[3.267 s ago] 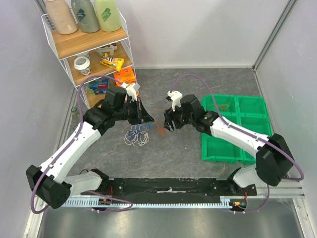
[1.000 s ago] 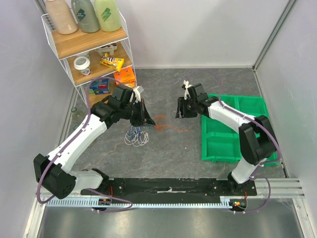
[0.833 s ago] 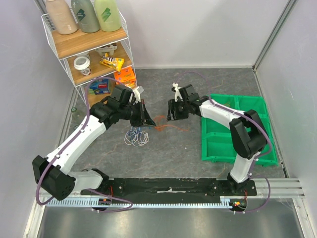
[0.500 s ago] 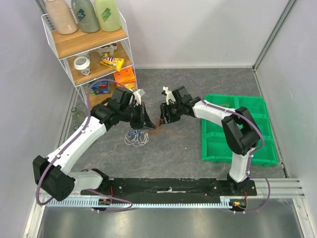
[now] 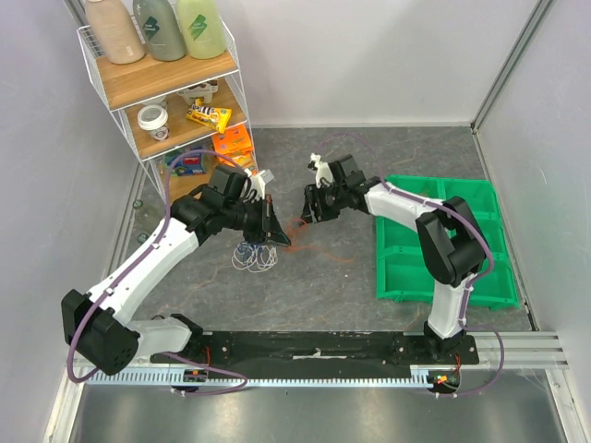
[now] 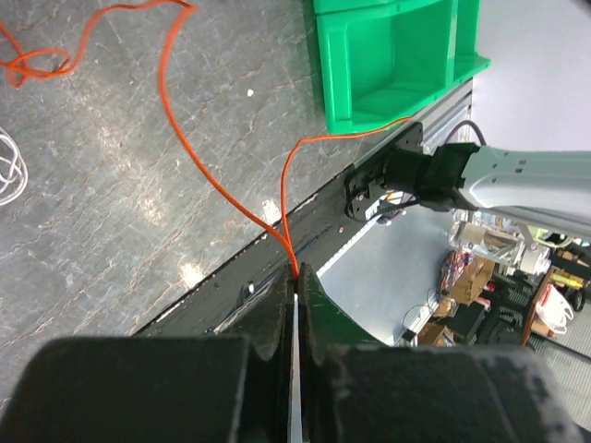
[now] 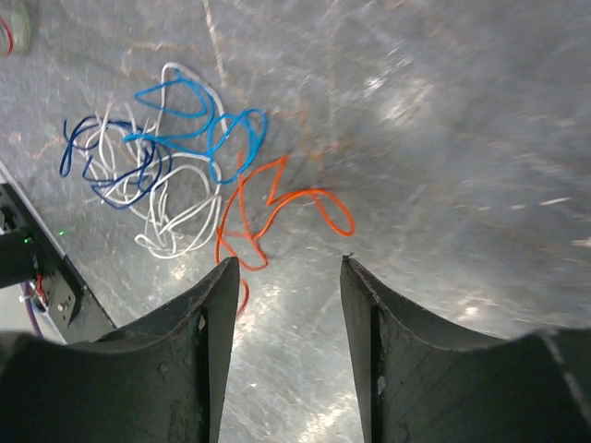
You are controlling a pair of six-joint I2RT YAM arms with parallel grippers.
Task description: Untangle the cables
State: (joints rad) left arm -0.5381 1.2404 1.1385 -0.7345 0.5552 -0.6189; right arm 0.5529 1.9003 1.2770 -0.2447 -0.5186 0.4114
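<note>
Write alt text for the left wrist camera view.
The left tool is shut on a thin orange wire, which trails away in loops across the gray table. A green bin sits at the top of the view, and a bit of white wire shows at the left edge.

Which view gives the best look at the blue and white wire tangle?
The right wrist view: the blue and white tangle lies spread out, its loops easy to trace. In the top view the tangle is just a small clump; the left wrist view catches only a white loop at its edge.
</note>
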